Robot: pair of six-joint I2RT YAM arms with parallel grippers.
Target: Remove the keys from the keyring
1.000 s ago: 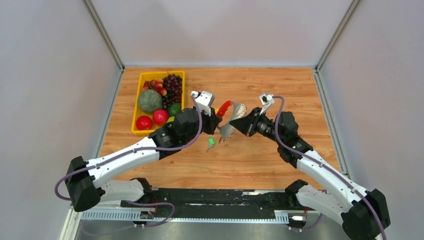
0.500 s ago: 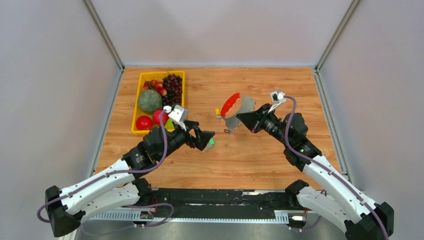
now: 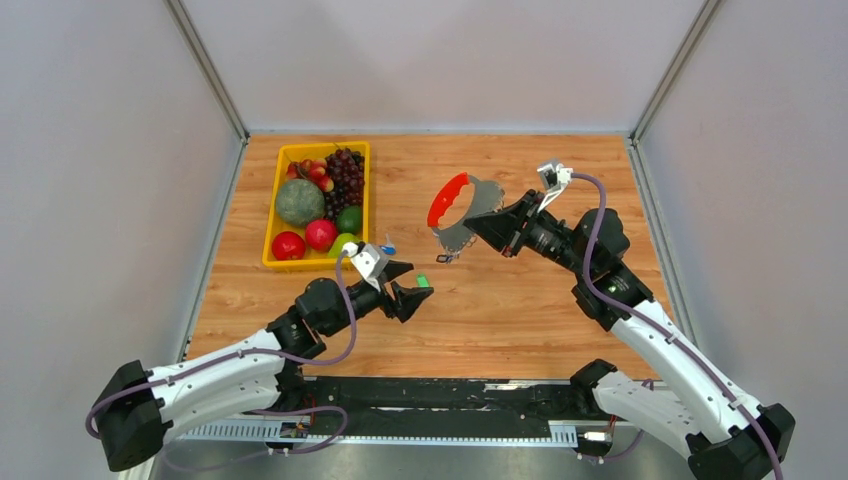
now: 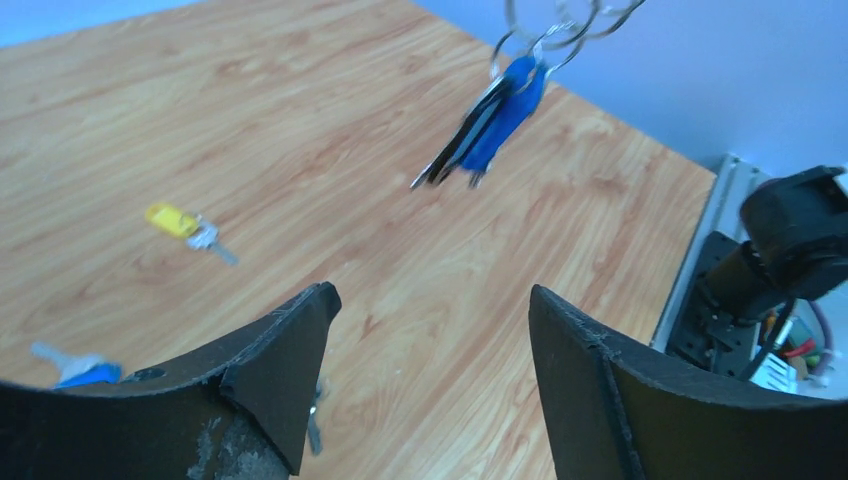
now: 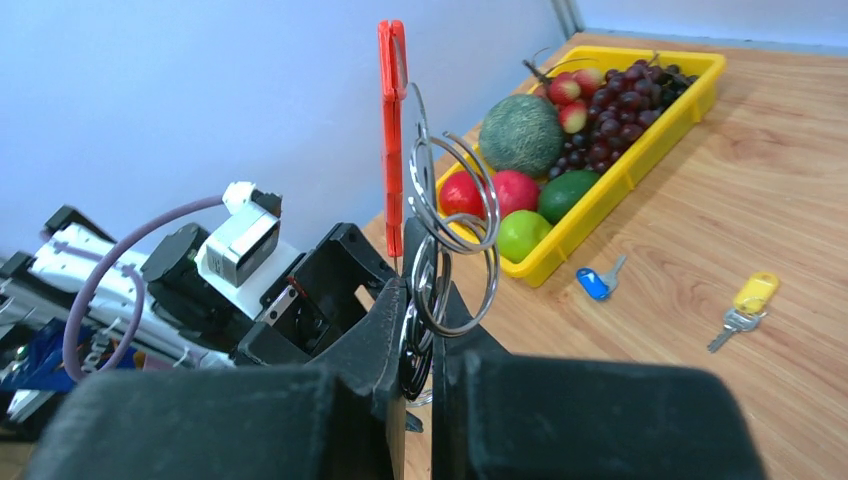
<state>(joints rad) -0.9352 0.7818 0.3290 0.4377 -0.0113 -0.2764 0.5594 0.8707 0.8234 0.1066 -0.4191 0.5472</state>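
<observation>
My right gripper point(image 3: 492, 228) is shut on the grey crescent keyring point(image 3: 482, 198) with its red band point(image 3: 446, 200) and holds it above the table. Blue and black keys point(image 3: 446, 256) hang from its wire loops; they show in the left wrist view point(image 4: 490, 125). My left gripper point(image 3: 410, 296) is open and empty, well above the table, with a green key point(image 3: 424, 282) lying below. A blue key point(image 3: 388, 247) lies loose on the table, also in the wrist views point(image 4: 85, 370) point(image 5: 592, 283). A yellow key point(image 4: 175, 220) point(image 5: 755, 292) lies loose too. The right wrist view shows the gripper point(image 5: 420, 300) shut, with the loops point(image 5: 455, 200).
A yellow fruit tray point(image 3: 269, 228) with melon, apples, limes and grapes stands at the back left, also seen in the right wrist view point(image 5: 640, 170). Grey walls enclose the wooden table point(image 3: 560, 320) on three sides.
My left arm has drawn back from the keyring towards the near left, and its gripper now sits well above the green key. My right gripper has lifted and turned the keyring.
</observation>
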